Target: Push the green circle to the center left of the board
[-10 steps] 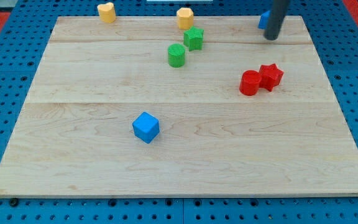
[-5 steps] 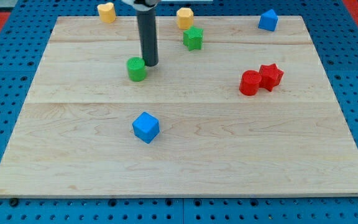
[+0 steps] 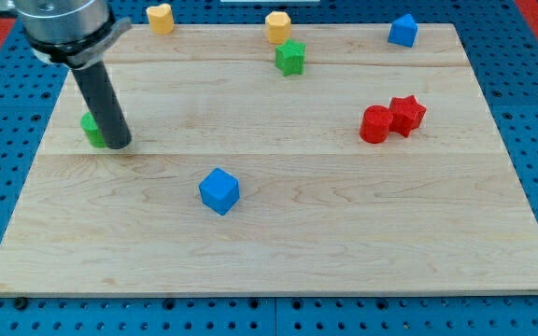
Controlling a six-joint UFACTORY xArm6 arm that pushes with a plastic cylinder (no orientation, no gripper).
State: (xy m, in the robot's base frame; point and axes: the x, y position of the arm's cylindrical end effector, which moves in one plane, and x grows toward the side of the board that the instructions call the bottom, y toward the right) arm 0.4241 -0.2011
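The green circle sits near the board's left edge, about mid-height, partly hidden behind my rod. My tip rests on the board just to the right of the green circle, touching or nearly touching it. The wooden board fills most of the view.
A blue cube lies below centre. A green star and a yellow block are at top centre. A yellow heart-like block is at top left. A blue block is at top right. A red circle touches a red star at right.
My tip has swept from the top right across to the left, pushing the green circle from beside the green star to the board's left side. Other blocks have not moved.
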